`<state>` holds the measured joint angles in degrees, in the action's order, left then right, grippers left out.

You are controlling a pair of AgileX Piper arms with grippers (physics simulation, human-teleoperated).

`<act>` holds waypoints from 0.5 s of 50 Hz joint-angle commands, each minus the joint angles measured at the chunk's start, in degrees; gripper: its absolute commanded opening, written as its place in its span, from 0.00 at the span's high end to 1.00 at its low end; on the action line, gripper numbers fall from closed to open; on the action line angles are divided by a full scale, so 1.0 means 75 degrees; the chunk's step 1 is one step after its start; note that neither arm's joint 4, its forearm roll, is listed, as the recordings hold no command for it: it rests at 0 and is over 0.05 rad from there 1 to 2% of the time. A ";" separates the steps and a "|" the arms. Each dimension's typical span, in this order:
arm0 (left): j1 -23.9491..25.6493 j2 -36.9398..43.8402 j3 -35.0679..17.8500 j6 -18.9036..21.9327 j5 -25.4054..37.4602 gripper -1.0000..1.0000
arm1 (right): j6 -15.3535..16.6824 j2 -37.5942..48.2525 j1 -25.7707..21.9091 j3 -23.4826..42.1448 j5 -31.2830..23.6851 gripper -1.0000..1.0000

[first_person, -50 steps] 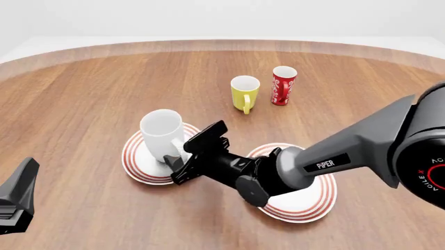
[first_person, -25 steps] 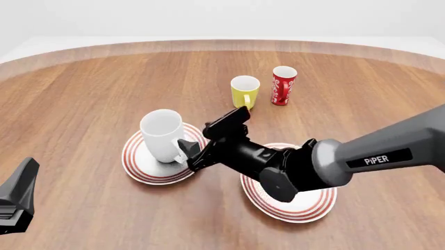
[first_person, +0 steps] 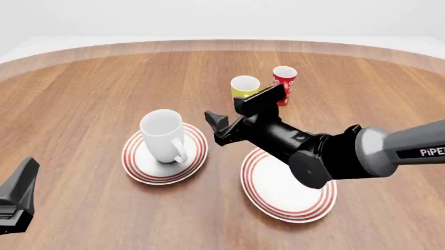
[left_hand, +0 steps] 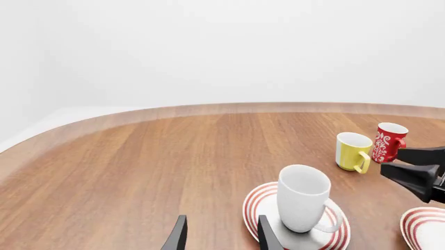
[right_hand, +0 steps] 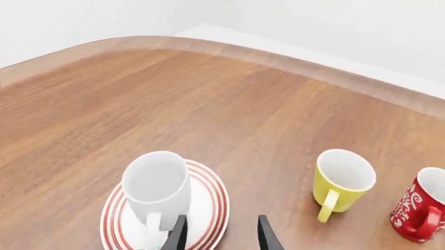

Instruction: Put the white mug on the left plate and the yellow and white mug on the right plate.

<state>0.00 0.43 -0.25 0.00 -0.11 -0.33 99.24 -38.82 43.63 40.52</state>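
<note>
The white mug (first_person: 163,134) stands upright on the left plate (first_person: 135,166), its handle facing the near side. My right gripper (first_person: 236,112) hovers open and empty between that plate and the yellow and white mug (first_person: 243,85), whose lower part it hides. The right plate (first_person: 278,190) lies bare under the right arm. In the right wrist view the open right gripper (right_hand: 220,237) looks over the white mug (right_hand: 156,187) and the yellow and white mug (right_hand: 341,179). My left gripper (left_hand: 221,239) is open and empty, well short of the white mug (left_hand: 303,198).
A slim red cup (first_person: 284,78) with a white pattern stands just right of the yellow mug, also seen as the red cup (right_hand: 420,211). The left arm's dark tip (first_person: 17,200) sits at the table's near left. The table's curved far edge runs across the back.
My right gripper has drawn away from the white mug's handle, rising and moving back and right toward the yellow mug. The white mug stays on the left plate. The left arm is still.
</note>
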 commanded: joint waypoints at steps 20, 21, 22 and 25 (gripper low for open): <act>0.0000 0.0000 0.0000 0.0000 0.0000 0.00 | 0.0295 -0.0270 0.1704 0.0273 0.0286 0.00; 0.0000 0.0000 0.0000 0.0000 0.0000 0.00 | 0.0303 -0.0272 0.1723 0.0273 0.0289 0.00; 0.0000 0.0000 0.0000 0.0000 0.0000 0.00 | 0.0302 -0.0251 0.1763 0.0303 0.0286 0.00; 0.0000 0.0000 0.0000 0.0000 0.0000 0.00 | 0.0293 -0.0240 0.1824 0.0312 0.0355 0.00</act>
<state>0.00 0.43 -0.25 0.00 -0.11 1.43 97.22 -28.08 45.09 42.53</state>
